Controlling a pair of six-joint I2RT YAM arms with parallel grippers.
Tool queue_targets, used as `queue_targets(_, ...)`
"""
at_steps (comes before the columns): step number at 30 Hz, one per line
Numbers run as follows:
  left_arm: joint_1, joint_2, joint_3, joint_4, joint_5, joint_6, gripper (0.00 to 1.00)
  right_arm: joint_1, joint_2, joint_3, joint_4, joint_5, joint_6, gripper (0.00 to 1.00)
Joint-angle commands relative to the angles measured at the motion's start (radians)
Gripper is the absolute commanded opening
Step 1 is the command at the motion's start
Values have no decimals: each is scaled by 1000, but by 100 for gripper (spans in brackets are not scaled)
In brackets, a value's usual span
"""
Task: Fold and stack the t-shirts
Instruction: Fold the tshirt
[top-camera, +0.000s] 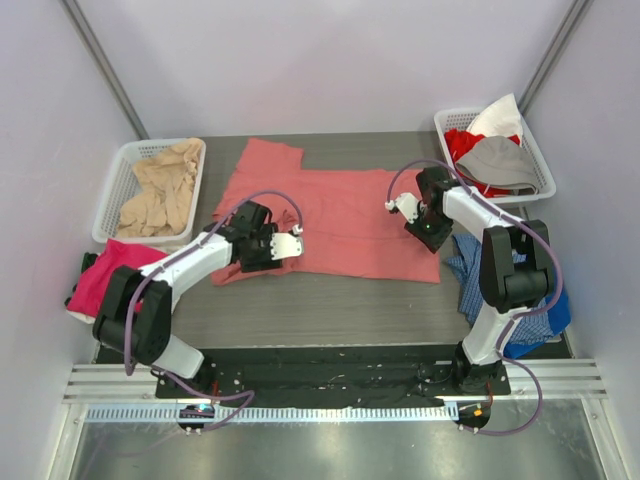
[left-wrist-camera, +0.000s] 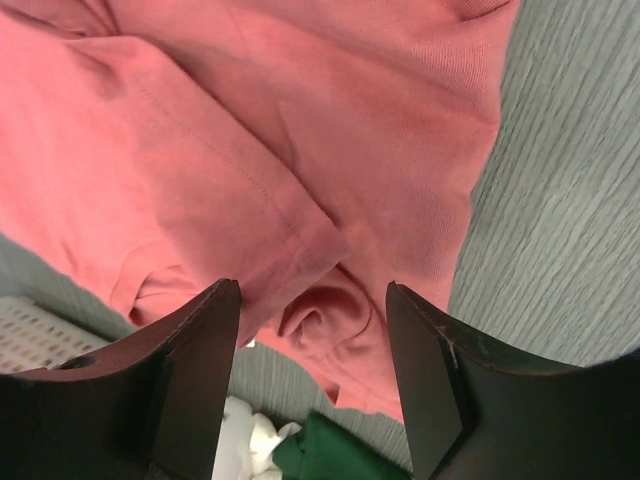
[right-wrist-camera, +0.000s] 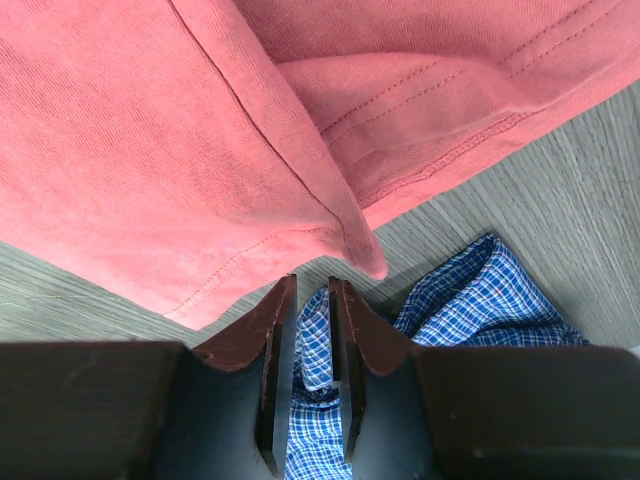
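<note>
Across the middle of the grey table (top-camera: 330, 300) lies the salmon-red t-shirt (top-camera: 340, 215), spread mostly flat, so I take it as the one to fold now. Left of that shirt a white basket (top-camera: 112, 190) holds beige t-shirts (top-camera: 165, 190). Off its far right corner a second basket (top-camera: 543, 170) holds red and grey ones (top-camera: 495, 160), which I judge are kept aside for later. Just off the shirt's near right corner a blue checked cloth (right-wrist-camera: 480, 300) is heaped. My left gripper (left-wrist-camera: 313, 300) hangs over the shirt's near left edge, jaws spread wide and empty, placed to take the rumpled hem there. My right gripper (right-wrist-camera: 312, 285) sits at the near right corner, jaws drawn almost together with a slim gap; whether the tips nip the hem I cannot tell.
</note>
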Motion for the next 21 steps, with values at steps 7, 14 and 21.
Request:
queue_targets(7, 47, 96, 93, 42, 36, 15, 53, -3, -76, -36, 11, -8, 5, 25)
queue_targets(14, 51, 123, 112, 45, 30, 10, 37, -3, -76, -40, 11, -19, 11, 23)
queue_targets(21, 53, 133, 107, 53, 27, 6, 15, -3, -85, -39, 10, -16, 9, 22)
